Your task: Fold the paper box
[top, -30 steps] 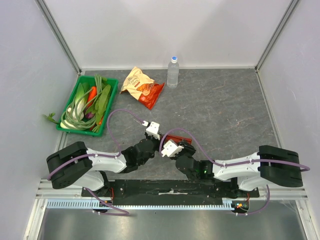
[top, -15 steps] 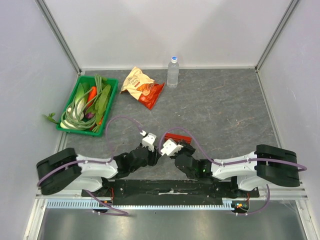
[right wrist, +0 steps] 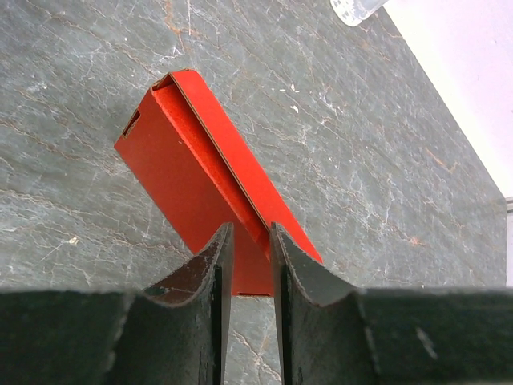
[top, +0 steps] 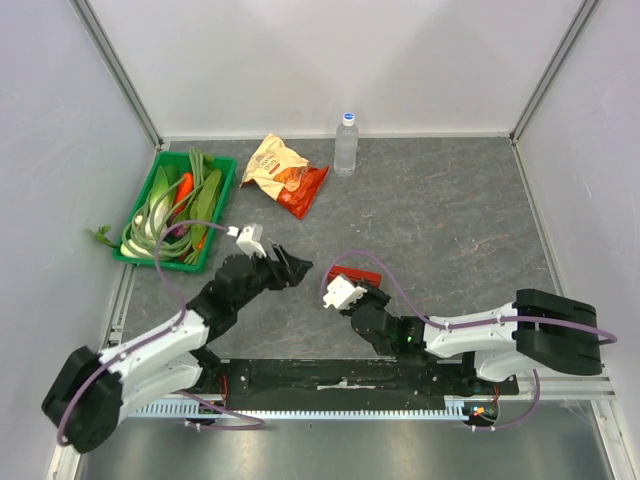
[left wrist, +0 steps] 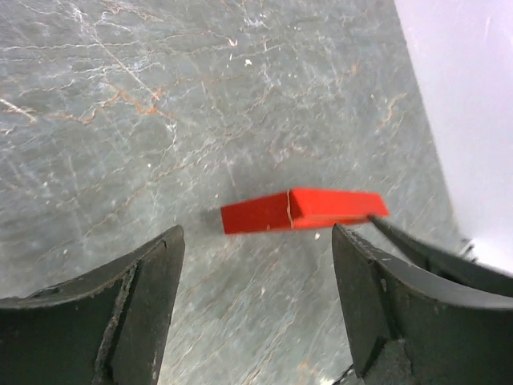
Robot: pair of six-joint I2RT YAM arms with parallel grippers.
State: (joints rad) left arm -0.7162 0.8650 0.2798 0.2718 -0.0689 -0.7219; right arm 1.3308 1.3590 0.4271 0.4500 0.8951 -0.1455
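Note:
The paper box (top: 358, 276) is a bright red folded rectangle, tilted up off the grey tabletop near the middle front. My right gripper (top: 366, 292) is shut on it. In the right wrist view the box's (right wrist: 192, 164) near edge and fold run between the narrow jaws of that gripper (right wrist: 251, 234). My left gripper (top: 292, 268) stands wide open to the left of the box, apart from it. Only bare table lies between the left gripper's (left wrist: 256, 241) jaws. In the left wrist view the box (left wrist: 298, 210) shows beyond the fingertips, with a dark finger of the right gripper at its right end.
A green tray (top: 138, 256) of vegetables sits at the back left. An orange-and-red snack bag (top: 284, 174) and a water bottle (top: 346, 143) stand near the back wall. The bottle's base (right wrist: 353, 8) shows in the right wrist view. White walls close in three sides.
My left gripper has opened wide and swung away to the left and back. The right gripper has closed a little and keeps hold of the box.

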